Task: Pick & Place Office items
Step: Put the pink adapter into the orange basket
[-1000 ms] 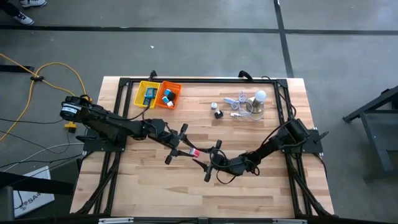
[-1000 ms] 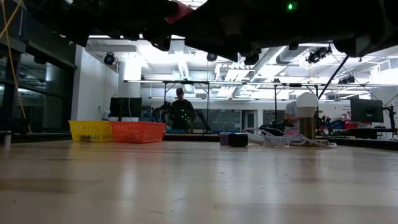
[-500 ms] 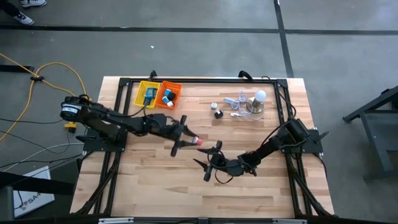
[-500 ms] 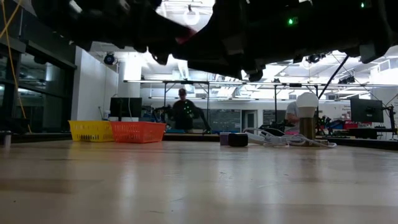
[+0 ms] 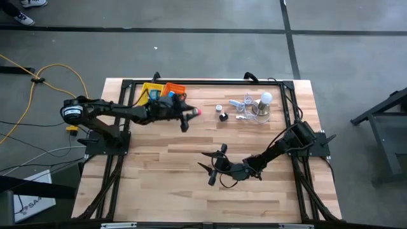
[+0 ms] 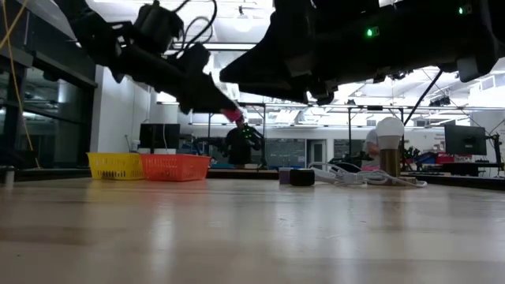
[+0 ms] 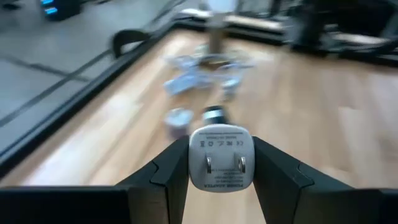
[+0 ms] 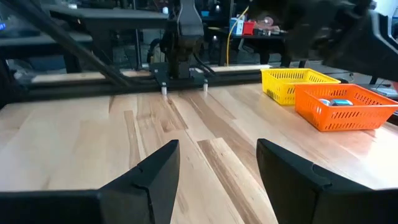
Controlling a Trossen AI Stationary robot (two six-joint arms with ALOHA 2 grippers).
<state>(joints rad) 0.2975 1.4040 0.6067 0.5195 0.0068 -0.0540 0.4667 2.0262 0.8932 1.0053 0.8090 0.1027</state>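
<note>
A pale wooden table (image 5: 191, 191), its planks smooth with a soft sheen, carries two plastic mesh baskets, one orange (image 8: 345, 106) and one yellow (image 8: 292, 81). Beside the orange basket, the left gripper (image 7: 221, 171) clamps a white plastic plug adapter (image 7: 221, 155), matt, with two bright metal prongs. Across the table from the baskets lie a glossy white cable (image 5: 241, 105) and a frosted white bulb (image 5: 267, 98). The arms, the table's frame (image 5: 203, 82) and the right gripper's fingers (image 8: 292, 174) look like matt black metal or plastic.
</note>
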